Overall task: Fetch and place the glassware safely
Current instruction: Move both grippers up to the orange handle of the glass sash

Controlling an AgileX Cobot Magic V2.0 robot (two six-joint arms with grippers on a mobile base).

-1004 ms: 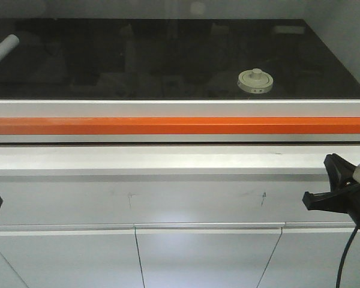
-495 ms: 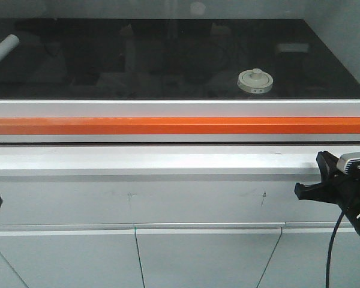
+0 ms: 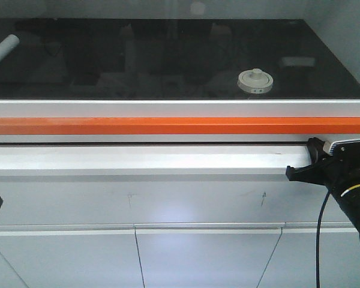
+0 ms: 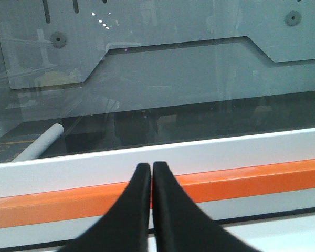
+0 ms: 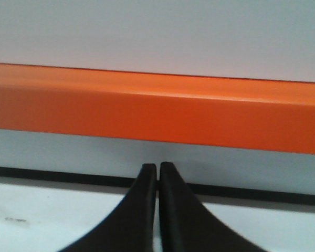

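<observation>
A long cabinet fills the front view: a glossy black worktop [image 3: 168, 66] at the top, seen through reflecting glass, then a white frame, an orange bar [image 3: 168, 125], a white ledge [image 3: 138, 159] and cupboard doors [image 3: 207, 258] below.

The right arm [image 3: 354, 198] comes in at the lower right edge. The right gripper [image 5: 157, 169] has its two black fingers pressed together with nothing between them, and it points at the orange bar from just over the ledge. The left gripper [image 4: 151, 167] is likewise pressed together and holds nothing. It faces the same bar further left, and only a black corner of it shows in the front view.

A white tube [image 3: 1, 51] lies at the far left of the worktop. The jar [image 3: 255, 81] stands upright on the right half of the worktop, lid on. It is beyond the bar and the frame, above and left of the right gripper and well apart from it. It is far to the right of the left gripper. Its glass body is hard to make out, and only the cream lid with its knob shows plainly.

Since a second ago the right gripper has come down a little and moved in toward the bar, shifting slightly left. The jar, the tube and the left gripper have not moved.

Counted: one jar, one tube, one orange bar, two grippers, three doors.
</observation>
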